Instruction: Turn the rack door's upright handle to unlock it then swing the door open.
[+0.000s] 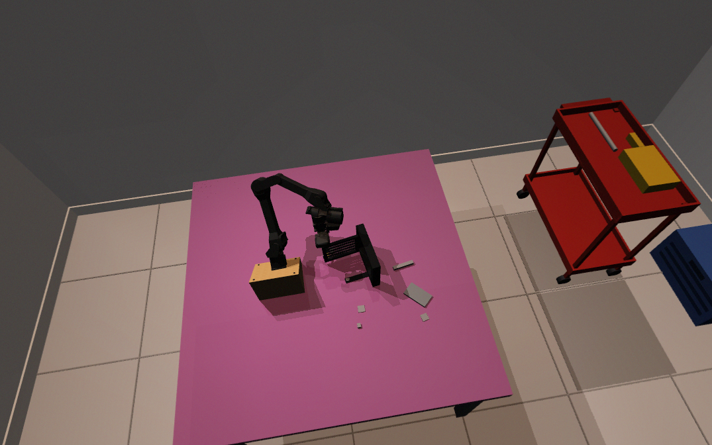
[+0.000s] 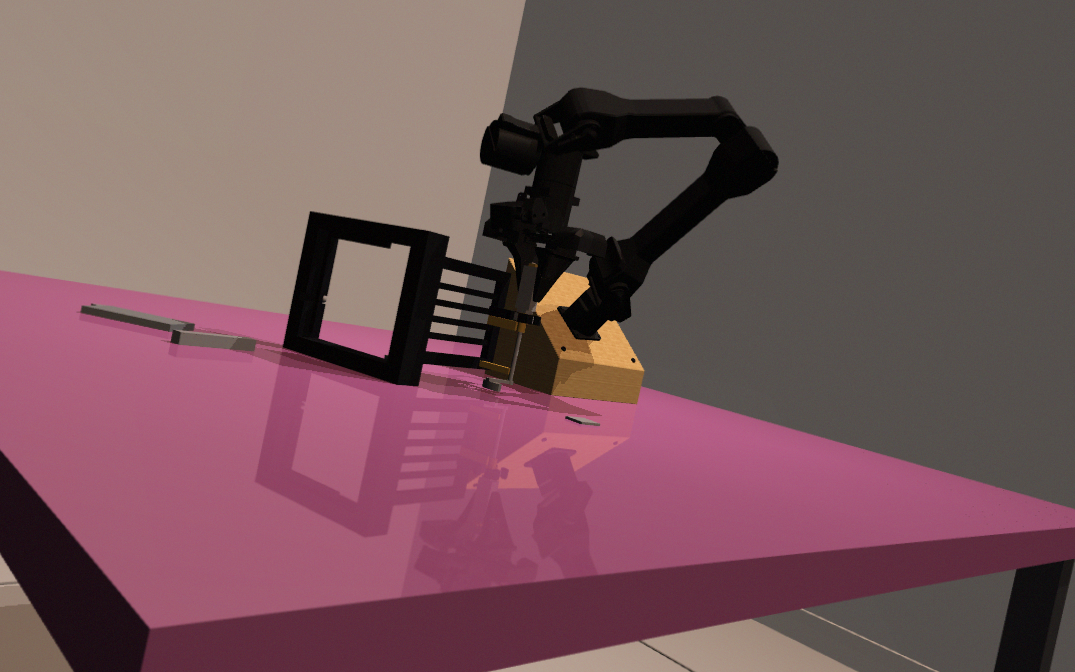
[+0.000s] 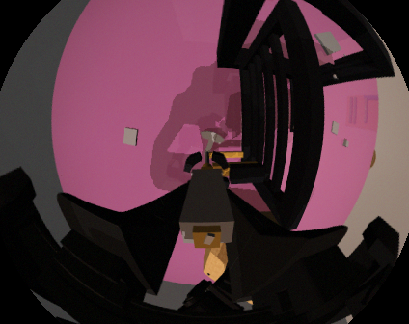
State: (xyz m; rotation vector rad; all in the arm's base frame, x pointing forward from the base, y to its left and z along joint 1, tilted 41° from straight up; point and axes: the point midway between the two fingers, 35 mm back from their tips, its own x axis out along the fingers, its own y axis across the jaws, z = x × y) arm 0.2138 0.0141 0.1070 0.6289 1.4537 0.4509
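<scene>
The black frame (image 1: 369, 257) (image 2: 420, 308) stands upright on the pink table (image 1: 236, 359) (image 2: 691, 500). Its slatted black door (image 1: 342, 247) (image 2: 453, 359) (image 3: 307, 121) stands swung out, roughly square to the frame; the exact angle is hard to read. The grey upright handle (image 2: 527, 288) (image 3: 206, 198) sits at the door's free edge above brass brackets (image 2: 508, 324), with a thin rod and grey foot (image 2: 492, 384) (image 3: 212, 137) below. My gripper (image 1: 322, 238) (image 2: 529, 283) (image 3: 206, 191) points down, shut on the handle, a finger on each side.
A black bar (image 1: 359, 277) juts from the frame's other side. Grey plates and small blocks (image 1: 418, 295) (image 1: 403, 265) (image 1: 361, 308) lie beyond and beside the frame. A small grey plate (image 2: 581, 421) (image 3: 130, 136) also lies nearby. The arm's wooden base (image 1: 276, 279) (image 2: 600, 375) stands near the door.
</scene>
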